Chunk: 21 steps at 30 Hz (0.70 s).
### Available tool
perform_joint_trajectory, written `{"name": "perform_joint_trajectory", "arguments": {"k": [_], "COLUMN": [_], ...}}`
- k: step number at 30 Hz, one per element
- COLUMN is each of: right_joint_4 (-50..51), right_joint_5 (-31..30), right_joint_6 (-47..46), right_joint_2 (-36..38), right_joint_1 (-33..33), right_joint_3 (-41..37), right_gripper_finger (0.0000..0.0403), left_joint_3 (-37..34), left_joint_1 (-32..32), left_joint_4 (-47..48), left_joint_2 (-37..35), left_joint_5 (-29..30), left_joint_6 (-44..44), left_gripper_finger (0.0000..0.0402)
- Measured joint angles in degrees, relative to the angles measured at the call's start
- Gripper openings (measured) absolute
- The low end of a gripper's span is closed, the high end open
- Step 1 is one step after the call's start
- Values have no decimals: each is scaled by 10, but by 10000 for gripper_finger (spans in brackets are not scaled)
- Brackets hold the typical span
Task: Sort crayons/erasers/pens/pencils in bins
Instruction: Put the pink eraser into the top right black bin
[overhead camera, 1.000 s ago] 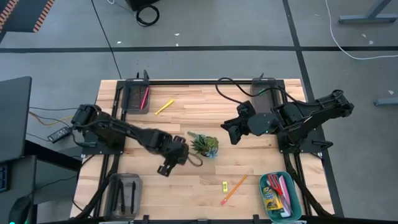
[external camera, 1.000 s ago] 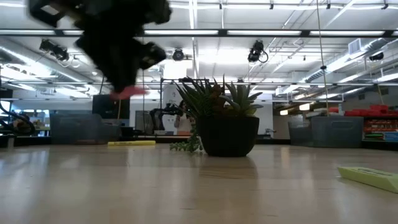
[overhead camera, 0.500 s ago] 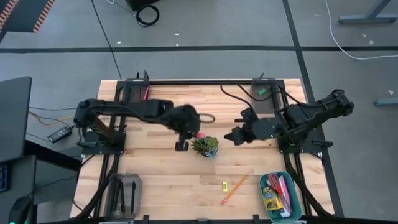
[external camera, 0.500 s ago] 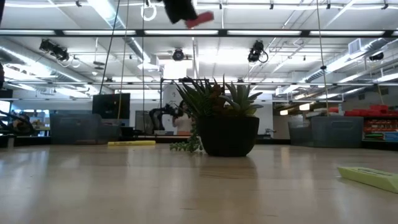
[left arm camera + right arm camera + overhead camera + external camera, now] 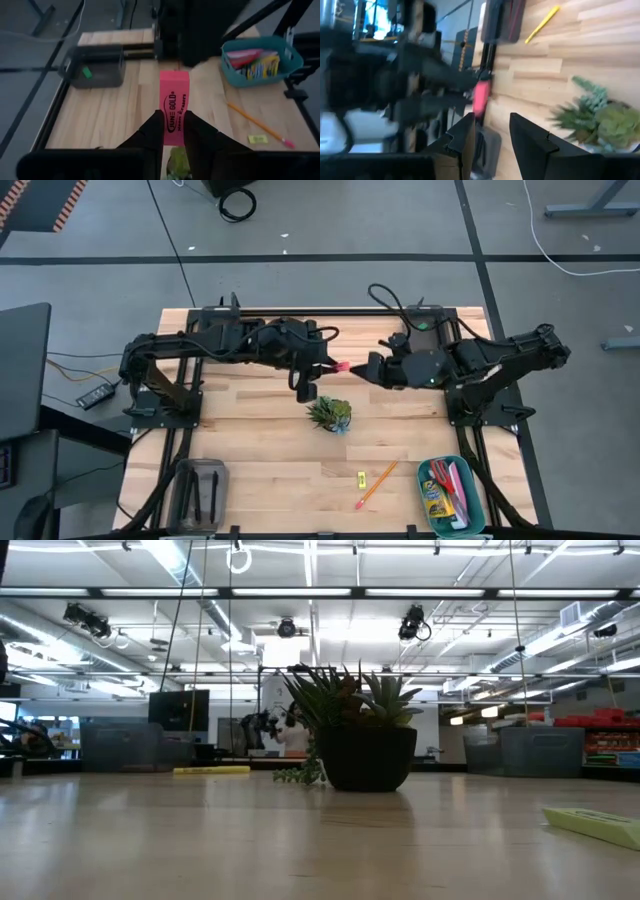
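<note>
A: What is held at frame centre?
B: A pink eraser (image 5: 174, 107), pinched by the left gripper (image 5: 322, 368); the right gripper (image 5: 362, 369), fingers spread, faces it.
A: Remaining?
B: A pencil (image 5: 376, 485) and yellow eraser (image 5: 361, 477), lower right; a yellow pen or crayon, upper left.

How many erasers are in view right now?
3. The pink eraser is gripped in the left claw; the green eraser lies in the grey bin; the yellow eraser lies on the table beside a pencil. Others may be hidden.

pale matt wood-plank table (image 5: 250, 470), translucent plastic bin (image 5: 200, 490)
</note>
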<state>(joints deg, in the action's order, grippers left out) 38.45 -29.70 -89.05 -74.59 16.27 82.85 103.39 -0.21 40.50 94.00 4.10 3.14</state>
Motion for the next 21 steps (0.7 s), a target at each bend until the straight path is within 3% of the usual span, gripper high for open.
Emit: {"name": "perform_joint_trajectory", "arguments": {"k": [10,21], "right_joint_4": [6,-26], "right_joint_5": [30,43], "right_joint_6": [3,8], "right_joint_2": [0,-7], "right_joint_1": [-42,-43], "right_joint_3": [0,0], "right_gripper_finger": [129,129], "left_joint_3": [-1,-1], "left_joint_1": [0,0], "left_joint_4": [-9,-20], "left_joint_2": [0,0], "left_joint_5": [1,1], "left_joint_6": [1,5], "left_gripper_finger": [67,64]}}
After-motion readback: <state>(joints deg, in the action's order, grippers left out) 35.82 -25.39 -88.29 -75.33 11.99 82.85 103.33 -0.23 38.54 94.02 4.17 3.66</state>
